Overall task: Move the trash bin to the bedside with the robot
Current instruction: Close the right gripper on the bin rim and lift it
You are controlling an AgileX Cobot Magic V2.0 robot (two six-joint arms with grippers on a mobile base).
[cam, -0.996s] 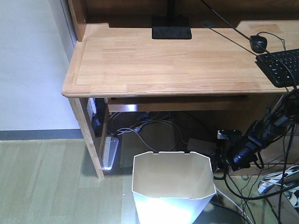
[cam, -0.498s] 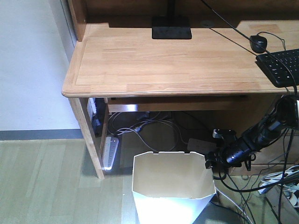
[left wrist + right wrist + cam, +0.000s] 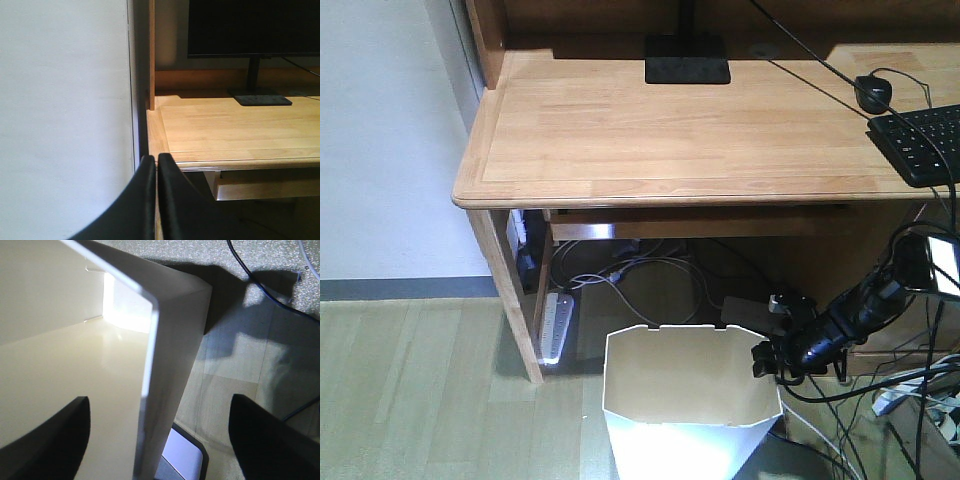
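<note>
The white trash bin (image 3: 690, 395) stands on the floor in front of the desk, its cream inside showing. My right gripper (image 3: 766, 358) on the slim black arm sits at the bin's right rim. In the right wrist view the right gripper (image 3: 160, 399) is open and straddles the bin's wall (image 3: 167, 355), one finger inside and one outside, neither touching it. My left gripper (image 3: 153, 157) is shut on nothing, facing the desk's left corner and the white wall. The bedside is out of view.
The wooden desk (image 3: 670, 130) carries a monitor base (image 3: 687, 60), a mouse (image 3: 873, 92) and a keyboard (image 3: 920, 140). Under it lie a power strip (image 3: 557, 325) and tangled cables (image 3: 640, 272). More cables (image 3: 920, 395) crowd the floor at the right.
My right gripper has swung left and down from beside the desk's drawers to the bin's right rim. The bin and the left gripper have not moved.
</note>
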